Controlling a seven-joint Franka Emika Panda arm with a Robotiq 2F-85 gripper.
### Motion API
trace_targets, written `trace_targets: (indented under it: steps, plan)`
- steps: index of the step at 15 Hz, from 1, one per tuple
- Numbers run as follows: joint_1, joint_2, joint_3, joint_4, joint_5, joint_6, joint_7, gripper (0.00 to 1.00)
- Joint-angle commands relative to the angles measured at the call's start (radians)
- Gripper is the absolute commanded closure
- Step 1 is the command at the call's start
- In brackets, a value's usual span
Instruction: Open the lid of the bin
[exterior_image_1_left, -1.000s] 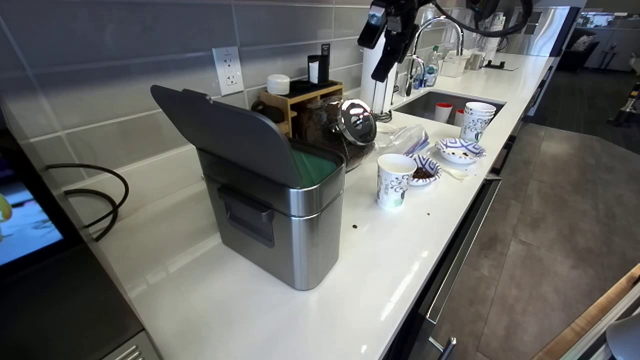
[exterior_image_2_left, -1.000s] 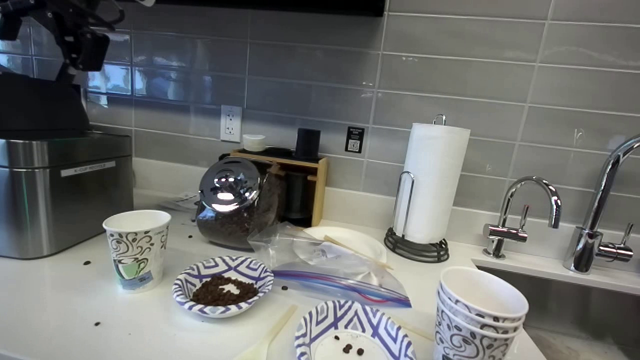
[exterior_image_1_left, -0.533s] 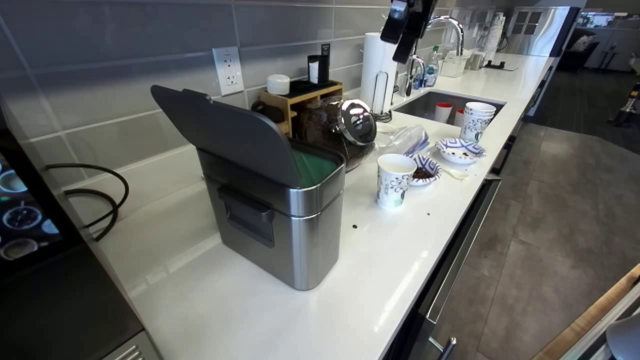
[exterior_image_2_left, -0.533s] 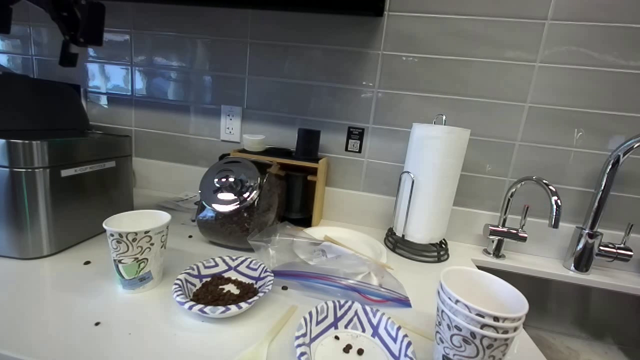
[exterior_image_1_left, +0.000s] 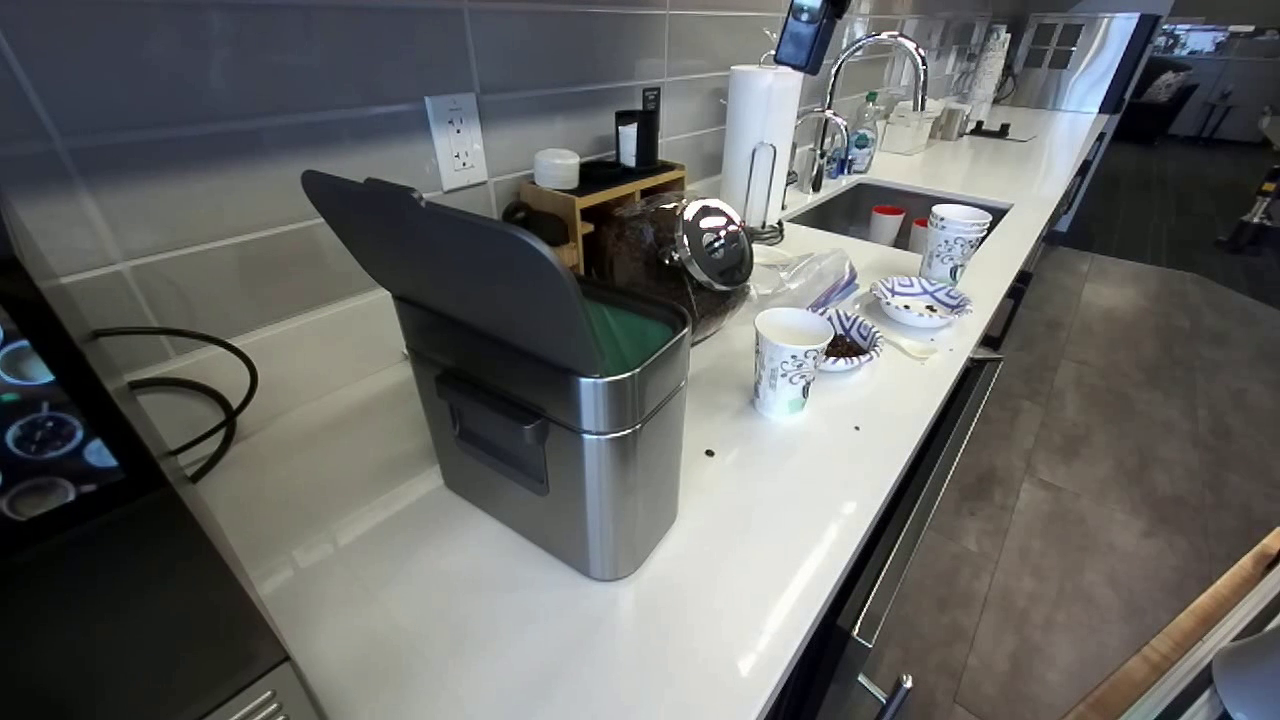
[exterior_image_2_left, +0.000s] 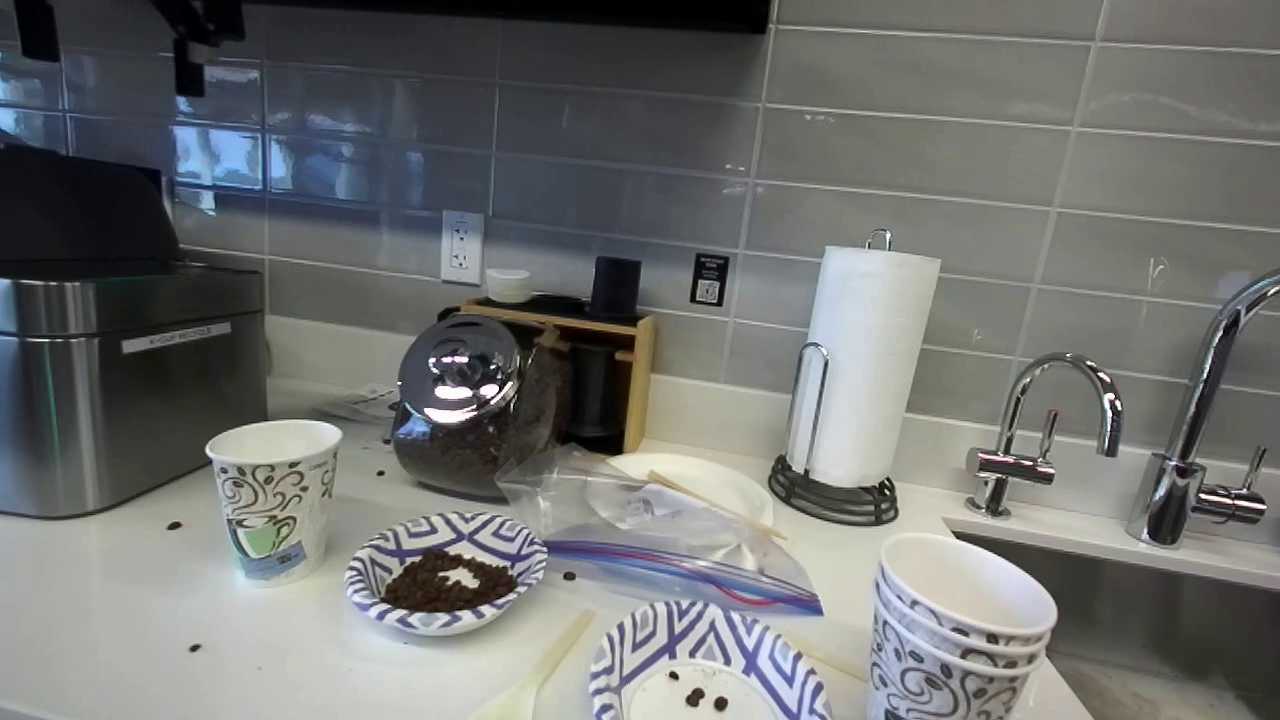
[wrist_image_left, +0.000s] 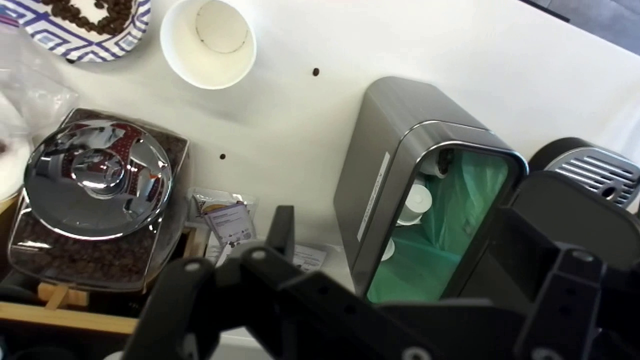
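Observation:
The bin (exterior_image_1_left: 635, 490) is a brushed-steel box on the counter; it also shows in an exterior view (exterior_image_2_left: 170, 400) and in the wrist view (wrist_image_left: 367, 170). Its dark grey lid (exterior_image_1_left: 460, 260) stands raised and tilted back on its hinge. The lid also shows in an exterior view (exterior_image_2_left: 80, 210) and in the wrist view (wrist_image_left: 575, 215). The green liner (wrist_image_left: 420, 265) and white cups inside are visible. My gripper (wrist_image_left: 400, 222) is open and empty, its fingers wide apart above the bin. In both exterior views the gripper (exterior_image_2_left: 114, 58) is at the top edge, clear of the lid, partly cut off.
A paper cup (exterior_image_1_left: 790, 360), a bowl of coffee beans (exterior_image_2_left: 445, 575) and a jar with a chrome lid (exterior_image_2_left: 470, 410) stand beside the bin. A paper towel roll (exterior_image_2_left: 865, 365) and a sink (exterior_image_1_left: 850, 215) lie farther along. A tiled wall is behind.
My gripper has moved up and away from the bin's lid, nearly out of the exterior views. The lid has stayed raised and the bin has not moved.

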Motion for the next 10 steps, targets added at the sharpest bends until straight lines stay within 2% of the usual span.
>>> trace_targets:
  steps: [1, 10]
  plan:
    - [0.021, 0.006, -0.013, 0.010, -0.018, -0.001, 0.007, 0.00]
    - [0.023, 0.012, -0.011, 0.020, -0.027, -0.001, 0.006, 0.00]
